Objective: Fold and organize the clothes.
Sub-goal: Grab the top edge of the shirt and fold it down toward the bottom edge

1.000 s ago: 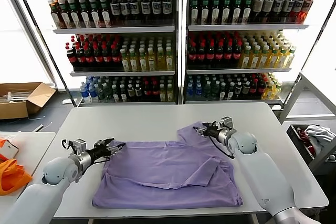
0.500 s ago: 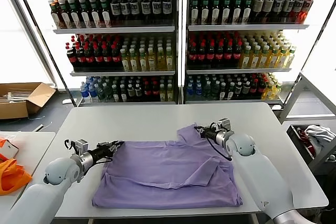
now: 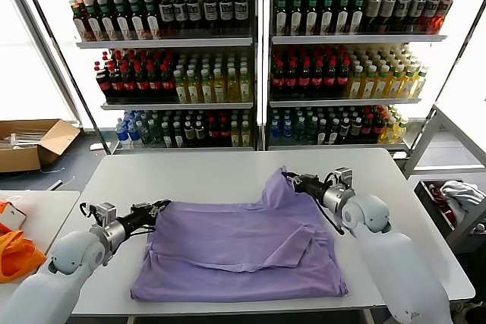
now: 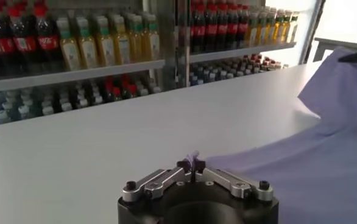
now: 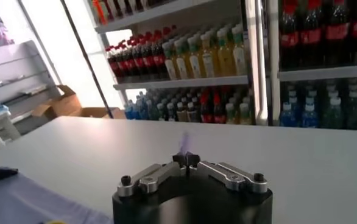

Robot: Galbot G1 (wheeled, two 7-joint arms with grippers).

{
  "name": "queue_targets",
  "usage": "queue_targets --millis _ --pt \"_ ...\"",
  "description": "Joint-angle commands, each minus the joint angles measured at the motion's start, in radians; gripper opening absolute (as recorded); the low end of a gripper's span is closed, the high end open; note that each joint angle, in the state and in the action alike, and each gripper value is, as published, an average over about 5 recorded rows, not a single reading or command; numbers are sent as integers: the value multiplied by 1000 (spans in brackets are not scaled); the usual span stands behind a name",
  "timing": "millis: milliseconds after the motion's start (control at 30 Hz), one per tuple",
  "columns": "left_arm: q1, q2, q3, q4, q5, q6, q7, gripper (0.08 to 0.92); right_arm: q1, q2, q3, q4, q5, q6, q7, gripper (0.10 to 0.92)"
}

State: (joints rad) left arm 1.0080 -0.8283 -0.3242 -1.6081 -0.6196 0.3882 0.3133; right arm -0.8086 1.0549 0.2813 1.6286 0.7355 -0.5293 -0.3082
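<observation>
From the head view I saw the lavender T-shirt [image 3: 239,248] spread across the white surface [image 3: 220,172], on the side of it away from the drink shelves [image 3: 258,58]. My left pincer [image 3: 157,208] sat at the shirt's left far corner, its tips clamped together on the fabric edge, a little above the surface. My right pincer [image 3: 292,180] was at the shirt's right far corner, shut on a peak of cloth that it held raised above the rest of the shirt, so the fabric sloped down from that point. A folded flap lay on the shirt's right half. A cardboard box [image 3: 34,142] stood on the floor well left of the shirt.

In the left wrist view, the left pincer [image 4: 193,169] was closed, a small tuft of lavender fabric pinched between its tips, and the shirt [image 4: 300,164] ran off across the surface toward a lifted peak with the other pincer [image 4: 356,56] at its top.

In the right wrist view, the right pincer [image 5: 186,159] was closed on a thin sliver of lavender cloth showing just above its tips, with the shelves behind.
</observation>
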Motion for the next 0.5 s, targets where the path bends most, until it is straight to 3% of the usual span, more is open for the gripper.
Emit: queue_targets --millis 33,500 --pt "247 27 -182 -295 -9 -3 -44 91 -302 -101 194 301 108 8 -3 105" --pt "601 25 -351 -486 88 16 -43 91 -835 -117 441 534 80 101 -18 105"
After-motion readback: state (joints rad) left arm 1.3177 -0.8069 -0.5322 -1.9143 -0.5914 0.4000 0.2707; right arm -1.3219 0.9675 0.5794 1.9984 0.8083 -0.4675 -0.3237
